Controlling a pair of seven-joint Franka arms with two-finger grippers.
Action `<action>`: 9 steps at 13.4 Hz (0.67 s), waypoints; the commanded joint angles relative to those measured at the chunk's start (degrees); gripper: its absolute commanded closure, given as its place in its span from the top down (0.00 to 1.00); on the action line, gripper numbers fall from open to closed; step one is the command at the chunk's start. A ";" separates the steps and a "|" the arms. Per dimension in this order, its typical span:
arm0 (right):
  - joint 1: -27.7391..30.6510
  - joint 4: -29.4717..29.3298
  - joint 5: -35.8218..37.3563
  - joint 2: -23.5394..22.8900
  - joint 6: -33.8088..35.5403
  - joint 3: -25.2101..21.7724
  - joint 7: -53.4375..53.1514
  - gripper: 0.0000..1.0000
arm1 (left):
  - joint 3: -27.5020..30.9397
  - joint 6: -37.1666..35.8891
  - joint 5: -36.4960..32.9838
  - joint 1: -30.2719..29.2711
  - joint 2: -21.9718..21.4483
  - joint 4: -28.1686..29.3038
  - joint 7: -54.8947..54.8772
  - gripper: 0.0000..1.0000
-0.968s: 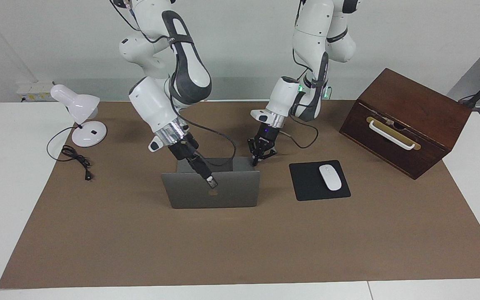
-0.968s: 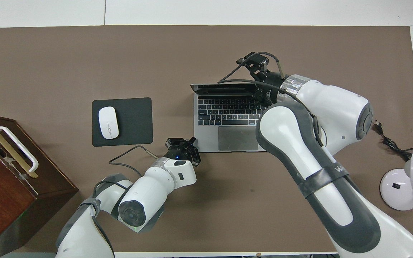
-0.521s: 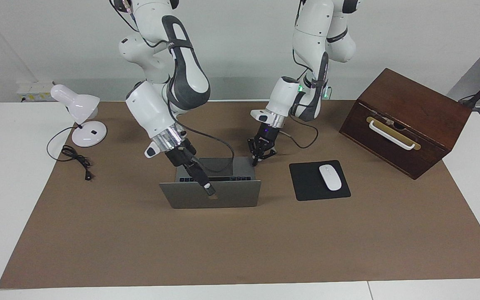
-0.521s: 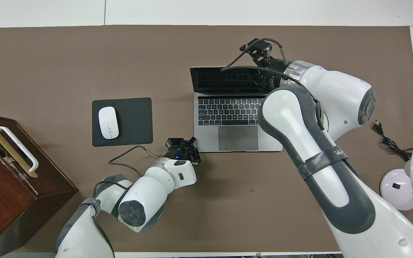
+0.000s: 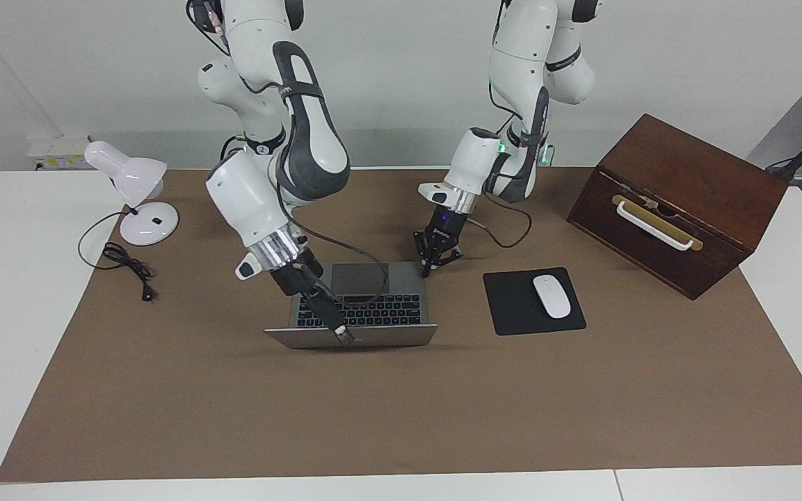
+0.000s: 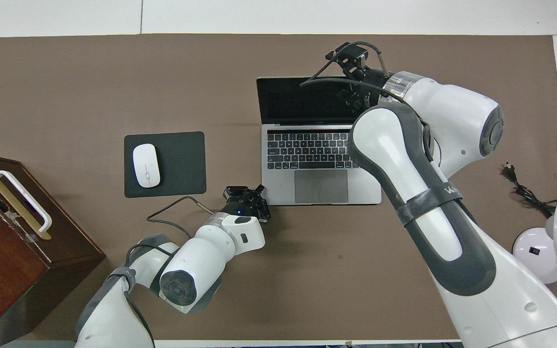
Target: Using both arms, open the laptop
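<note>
The silver-grey laptop stands open in the middle of the brown mat, keyboard and trackpad showing. Its lid leans well back, away from the robots, and the dark screen faces up. The right gripper reaches across the keyboard, its tip at the lid's top edge. In the overhead view the right arm covers part of the keyboard. The left gripper is shut, its tips on the base's corner nearest the robots, toward the left arm's end.
A black mouse pad with a white mouse lies beside the laptop toward the left arm's end. A dark wooden box with a white handle stands past it. A white desk lamp and its cable sit at the right arm's end.
The lid has swung from nearly upright to leaning far back, away from the robots. The right gripper went outward with its top edge. The left gripper has stayed on the base corner.
</note>
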State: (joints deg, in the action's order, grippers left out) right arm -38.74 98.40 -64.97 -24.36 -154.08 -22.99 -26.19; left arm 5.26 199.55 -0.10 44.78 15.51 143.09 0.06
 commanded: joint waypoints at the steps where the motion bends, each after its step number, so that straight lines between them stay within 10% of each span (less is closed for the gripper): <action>1: 0.95 -2.60 -0.78 -2.00 1.86 -0.21 2.19 1.00 | 0.19 1.28 0.28 2.95 1.72 -0.18 0.38 0.00; 9: -0.81 1.70 -0.95 3.70 6.23 -0.30 -1.84 1.00 | 0.19 1.28 0.28 2.95 1.72 -0.18 0.38 0.00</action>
State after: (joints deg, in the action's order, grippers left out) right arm -39.23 97.71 -64.97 -24.54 -151.01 -22.99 -27.11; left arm 5.26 199.59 -0.10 44.80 15.51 143.11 0.04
